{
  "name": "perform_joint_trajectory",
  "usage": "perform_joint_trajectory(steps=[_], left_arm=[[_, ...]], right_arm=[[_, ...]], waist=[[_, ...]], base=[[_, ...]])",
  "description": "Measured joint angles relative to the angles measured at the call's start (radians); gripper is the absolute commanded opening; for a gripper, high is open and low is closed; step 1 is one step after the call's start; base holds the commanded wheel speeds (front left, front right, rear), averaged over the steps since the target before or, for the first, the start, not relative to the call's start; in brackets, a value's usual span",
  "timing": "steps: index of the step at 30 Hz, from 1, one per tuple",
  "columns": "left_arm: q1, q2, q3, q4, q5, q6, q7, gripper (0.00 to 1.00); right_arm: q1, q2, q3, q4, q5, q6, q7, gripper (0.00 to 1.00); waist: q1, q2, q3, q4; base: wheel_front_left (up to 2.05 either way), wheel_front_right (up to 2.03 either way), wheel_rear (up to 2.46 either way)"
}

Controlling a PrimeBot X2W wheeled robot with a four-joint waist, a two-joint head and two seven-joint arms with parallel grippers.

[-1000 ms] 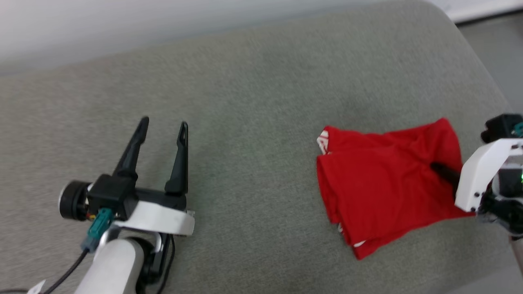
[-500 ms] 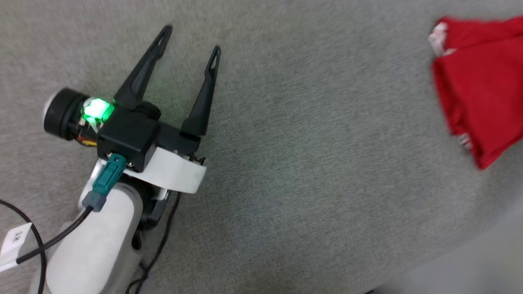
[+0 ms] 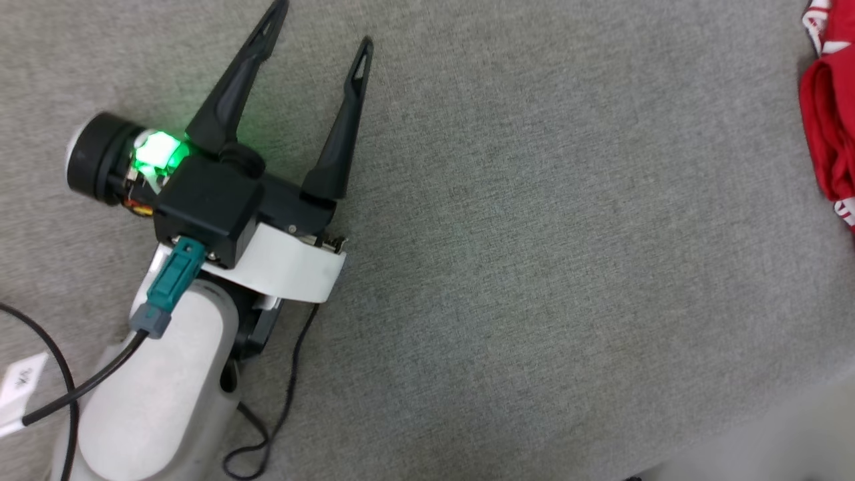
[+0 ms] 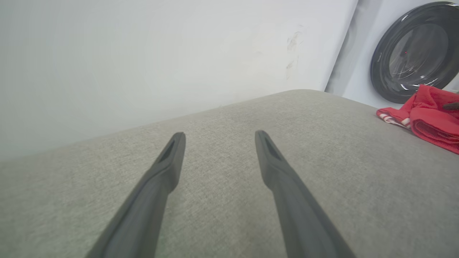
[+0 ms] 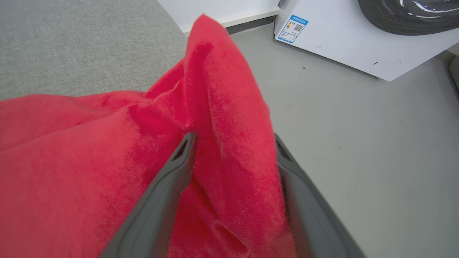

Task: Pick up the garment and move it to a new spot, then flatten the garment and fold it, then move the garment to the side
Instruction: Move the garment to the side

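The garment [image 3: 828, 120] is a folded red bundle with white striped trim, lying at the right edge of the grey cushioned surface [image 3: 534, 234]. From the left wrist it lies far right [image 4: 430, 122]. My right gripper [image 5: 233, 139] stands open, its fingers spread either side of a raised ridge of the red cloth [image 5: 71, 172], at the surface's edge above the floor. Far from the garment, my left gripper [image 3: 323, 23] hovers open over bare grey fabric, with nothing between its fingers [image 4: 219, 135].
A white washing machine with a dark round door [image 4: 412, 53] stands beyond the surface's right end, its base [image 5: 340, 39] on the grey floor [image 5: 358, 143]. A pale wall [image 4: 143, 53] runs behind. A black cable [image 3: 60, 401] trails by my left forearm.
The head camera has swung left and down, so the garment slid to the picture's right edge and the right gripper left it. A green light now shows on the left gripper.
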Motion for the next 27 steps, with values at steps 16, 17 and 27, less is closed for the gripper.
perform_joint_trajectory(steps=[16, 17, 27], left_arm=[[0.290, -0.086, 0.067, 0.182, -0.155, 0.089, -0.165, 1.00], [0.309, -0.091, 0.071, 0.190, -0.162, 0.090, -0.173, 1.00], [0.455, -0.121, 0.099, 0.239, -0.209, 0.110, -0.195, 1.00]], right_arm=[[0.389, 0.019, 0.147, -0.156, 0.065, 0.000, -0.189, 1.00], [0.419, 0.030, 0.155, -0.176, 0.061, 0.000, -0.197, 1.00], [0.654, 0.196, 0.163, -0.433, -0.009, 0.000, -0.192, 1.00]], waist=[[-0.0001, 0.0000, -0.327, 0.063], [-0.0001, 0.0000, -0.353, 0.068], [-0.0004, 0.0000, -0.563, 0.171]], base=[[0.00, 0.00, 0.00], [0.00, 0.00, 0.00], [0.00, 0.00, 0.00]])
